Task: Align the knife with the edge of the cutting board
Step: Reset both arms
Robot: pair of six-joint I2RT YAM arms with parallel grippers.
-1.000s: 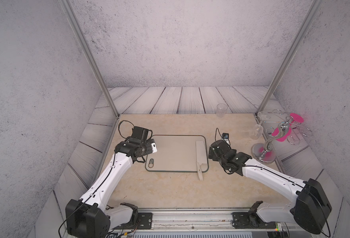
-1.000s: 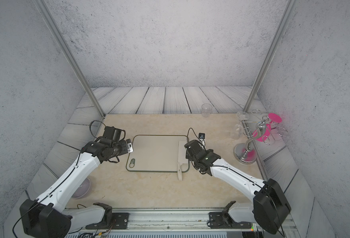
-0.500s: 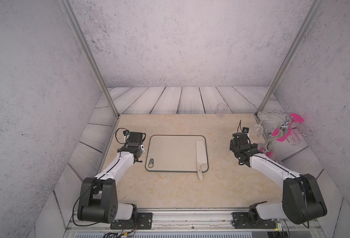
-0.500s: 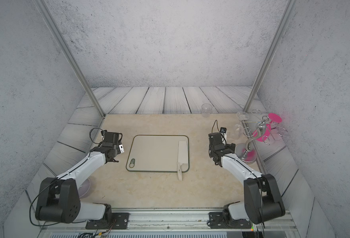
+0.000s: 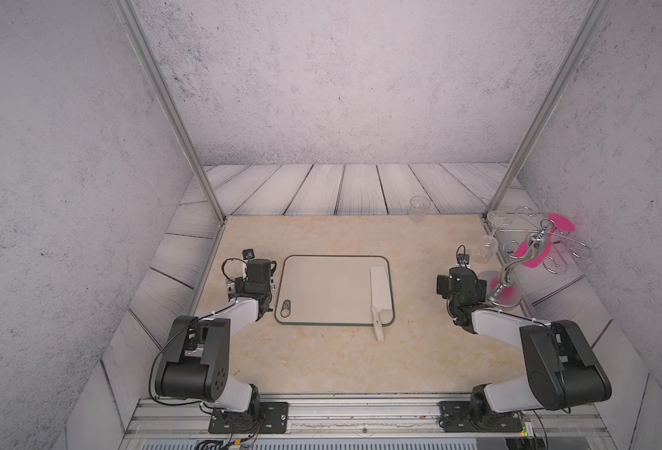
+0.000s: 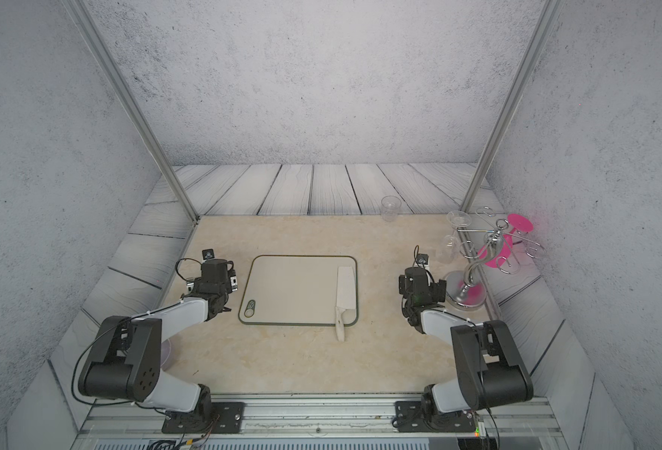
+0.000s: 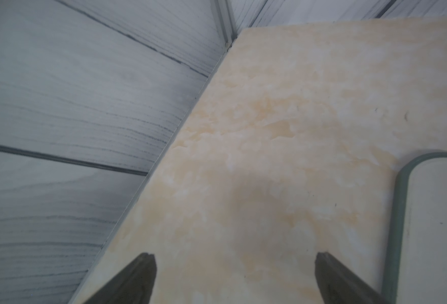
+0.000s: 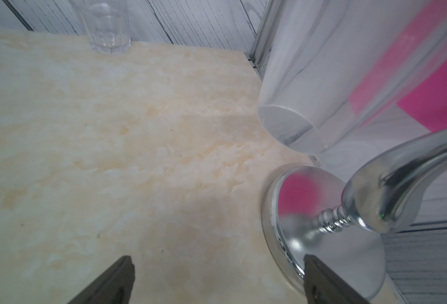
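The left gripper (image 7: pixel 234 256) has its two dark fingers (image 7: pixel 138 276) wide apart, with nothing between them. Under them is only the bare table (image 7: pixel 269 118). Just beside one finger is a round corner of the cutting board (image 7: pixel 432 223) with its thin green rim. The finger does not touch it.

The right gripper (image 8: pixel 218 259) has its fingers (image 8: pixel 111 284) wide apart too, and it holds nothing. One finger is right next to the round shiny foot of a silver stand (image 8: pixel 309 205). It is hard to tell if they touch. A see-through glass (image 8: pixel 309 79) hangs upside down over the foot. A small clear cup (image 8: pixel 106 26) stands far off at the back edge of the table.

In both top views the board lies flat in the middle of the table, between the two arms. The knife (image 5: pixel 380 290) lies flat on the board, on the side nearer the right arm. Its wide blade runs along that short edge, just inside the rim and in line with it. Its handle pokes out over the front edge onto the table. Both grippers are well apart from the knife. A small oval hole (image 5: pixel 285 307) sits in the front corner nearer the left arm.
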